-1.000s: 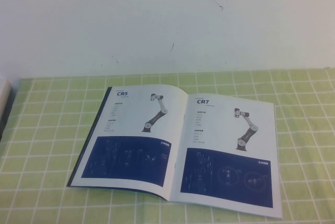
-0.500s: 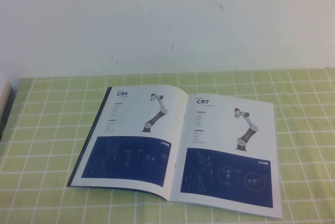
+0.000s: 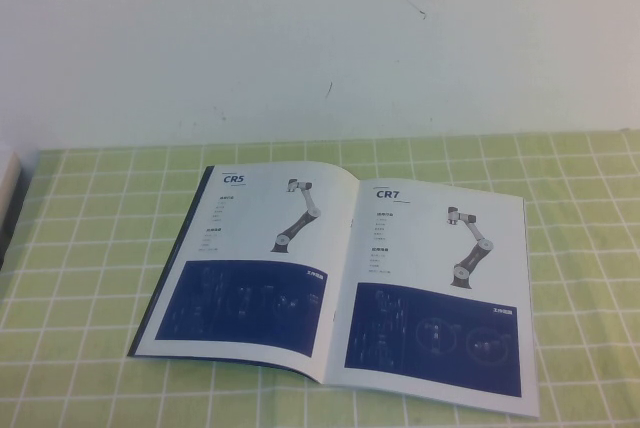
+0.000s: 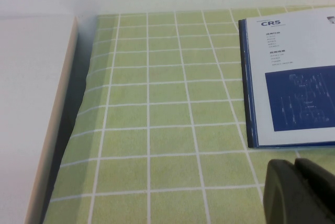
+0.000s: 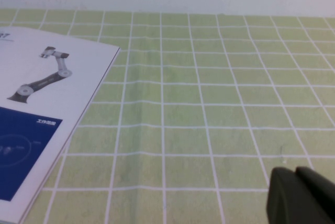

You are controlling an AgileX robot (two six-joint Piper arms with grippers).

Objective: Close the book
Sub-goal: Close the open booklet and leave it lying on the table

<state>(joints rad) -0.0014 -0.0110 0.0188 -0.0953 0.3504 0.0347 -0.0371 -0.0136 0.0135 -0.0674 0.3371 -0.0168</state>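
Nothing's done yet as far as I can see. The green checked cloth (image 3: 80, 278) covers the table, and the book (image 3: 340, 278) lies flat open in the middle of it. The CR5 page is on the left and the CR7 page on the right, both down on the cloth. So the whole close is left: my guess is one page gets lifted and folded over the spine. Neither arm shows from the high camera. The left gripper (image 4: 298, 187) sits over bare cloth off the book's left edge, not touching it. The right gripper (image 5: 299, 190) is the same deal off the right edge. Only a dark corner of each shows, so I can't tell whether either pincer is apart or together.
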